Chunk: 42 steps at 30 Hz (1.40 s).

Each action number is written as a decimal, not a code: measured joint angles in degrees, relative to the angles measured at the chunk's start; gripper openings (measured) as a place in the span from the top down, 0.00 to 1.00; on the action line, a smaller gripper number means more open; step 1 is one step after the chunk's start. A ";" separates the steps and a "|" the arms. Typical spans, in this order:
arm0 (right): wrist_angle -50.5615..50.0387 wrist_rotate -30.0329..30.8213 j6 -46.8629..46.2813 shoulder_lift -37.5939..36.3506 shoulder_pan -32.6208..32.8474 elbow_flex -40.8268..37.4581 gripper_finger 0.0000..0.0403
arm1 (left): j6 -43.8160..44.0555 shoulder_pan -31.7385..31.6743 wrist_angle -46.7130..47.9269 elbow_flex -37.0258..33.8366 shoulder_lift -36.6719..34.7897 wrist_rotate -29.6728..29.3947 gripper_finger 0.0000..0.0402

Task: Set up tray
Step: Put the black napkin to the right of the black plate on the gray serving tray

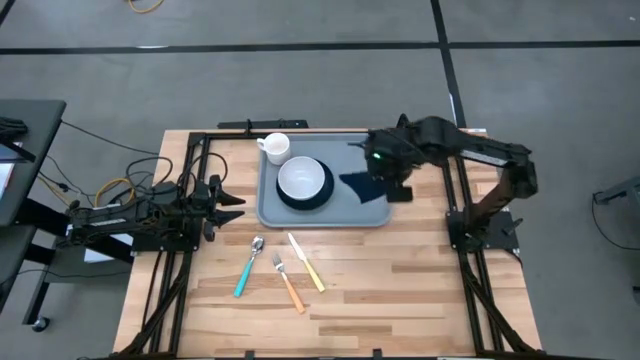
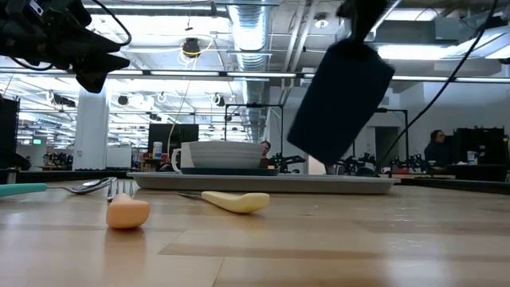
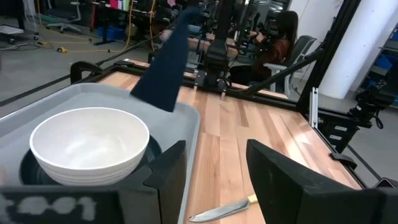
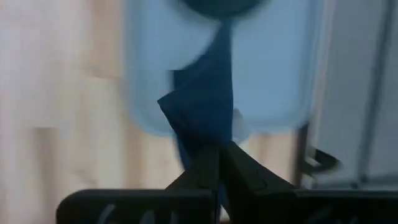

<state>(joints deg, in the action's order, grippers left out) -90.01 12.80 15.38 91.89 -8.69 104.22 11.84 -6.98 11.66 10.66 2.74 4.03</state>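
The right gripper (image 1: 381,172) reaches in from the right of the overhead frame, fingers pinched on a dark napkin (image 1: 362,185) above the right end of the tray (image 1: 345,212) at upper centre. The table-level camera shows the napkin (image 2: 340,100) hanging clear of the tray (image 2: 319,184). The left gripper (image 1: 232,199) waits left of the tray, fingers spread. Bare wood lies below the cutlery at lower centre.
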 joint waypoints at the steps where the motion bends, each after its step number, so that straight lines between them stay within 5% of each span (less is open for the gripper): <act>1: 0.06 2.40 1.16 1.14 -1.53 -0.02 1.00 | 0.00 0.00 -0.02 0.00 0.00 0.00 0.61; 8: 3.19 16.54 7.52 6.85 -14.68 -0.04 1.00 | 0.00 0.00 0.05 0.00 0.00 -0.02 0.61; 15: 20.01 29.61 9.09 7.85 -21.18 2.35 1.00 | -0.33 0.00 0.59 0.00 0.00 0.00 0.61; 20: 24.79 24.51 10.92 9.79 -18.86 2.56 1.00 | -0.22 0.00 1.83 0.00 -0.02 -0.02 0.61; 25: 17.95 15.95 8.05 18.32 -17.72 2.33 1.00 | 2.40 0.00 4.23 -0.37 -0.02 0.22 0.61; 32: 13.50 13.24 7.53 30.03 -16.35 2.27 1.00 | 5.97 0.02 4.01 -2.37 -0.02 0.84 0.61; 42: 13.47 7.56 5.15 32.29 -12.29 2.30 1.00 | 6.65 0.02 4.15 -2.56 -0.02 1.84 0.61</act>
<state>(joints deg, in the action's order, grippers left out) -76.54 20.36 20.53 124.18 -20.98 106.52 18.48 -6.96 15.81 8.10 2.72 5.87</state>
